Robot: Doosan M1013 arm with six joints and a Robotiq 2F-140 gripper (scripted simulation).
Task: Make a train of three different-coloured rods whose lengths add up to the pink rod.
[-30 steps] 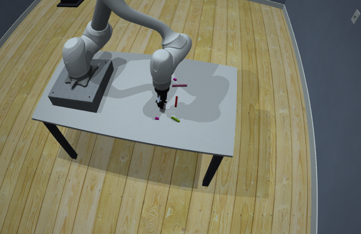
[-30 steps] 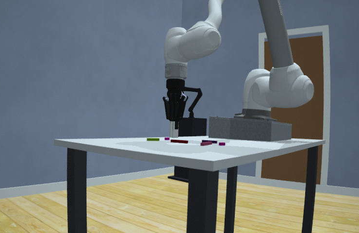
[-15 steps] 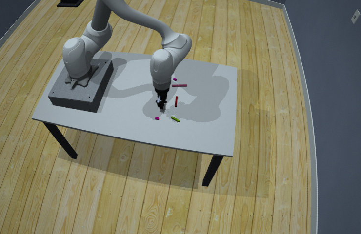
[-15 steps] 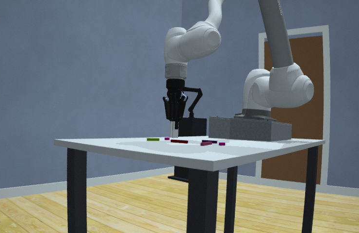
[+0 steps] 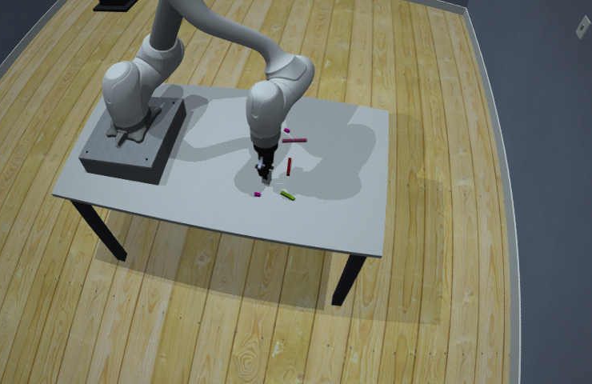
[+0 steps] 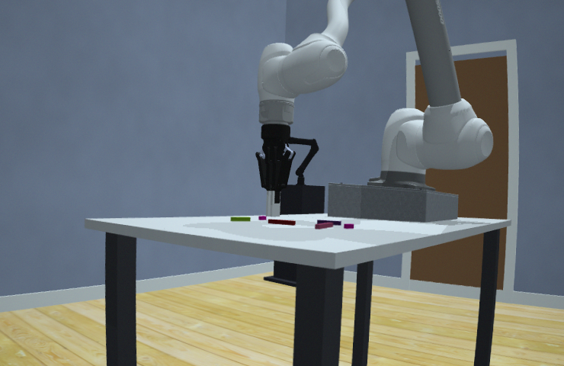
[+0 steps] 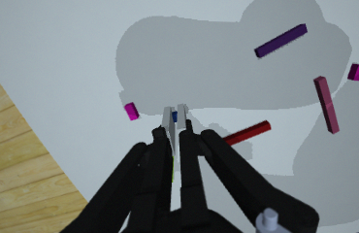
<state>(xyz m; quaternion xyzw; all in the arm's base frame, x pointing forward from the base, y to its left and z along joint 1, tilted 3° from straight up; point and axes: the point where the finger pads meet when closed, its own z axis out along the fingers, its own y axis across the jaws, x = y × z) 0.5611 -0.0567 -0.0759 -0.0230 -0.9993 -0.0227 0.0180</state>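
Just above the worktop (image 5: 333, 226), fingers nearly shut, pinching a small blue rod (image 7: 175, 116) between the two light pads. Gripper (image 5: 264, 174) pointing straight down, hanging off the white arm (image 5: 278, 81) whose foot sits on a grey block (image 5: 165, 131) at the far end of the worktop. Pad tips low over the surface in the exterior view, contact with the worktop not possible to tell.

Landmark for the rest: the red rod (image 5: 288, 166), lying flat beside the gripper, close to it and apart from it.

Beyond the red rod on the side away from the table's front edge, the pink rod (image 5: 294, 140), flat, roughly crosswise to the red one, with a clear gap between them. Just past the pink rod's end, a short magenta rod (image 5: 286, 130), near it and apart. Seen from the wrist, a purple rod (image 7: 280, 41) well apart from the red rod, farther out than the pink one; hidden under the arm in the top view.

Toward the front edge from the red rod, a lime rod (image 5: 287, 195), flat and angled, separate from everything. Beside that, nearer the gripper's side, a second magenta rod (image 5: 257, 194), alone, close to the spot beneath the fingers without touching them.

All loose rods flat on the worktop, none touching another.
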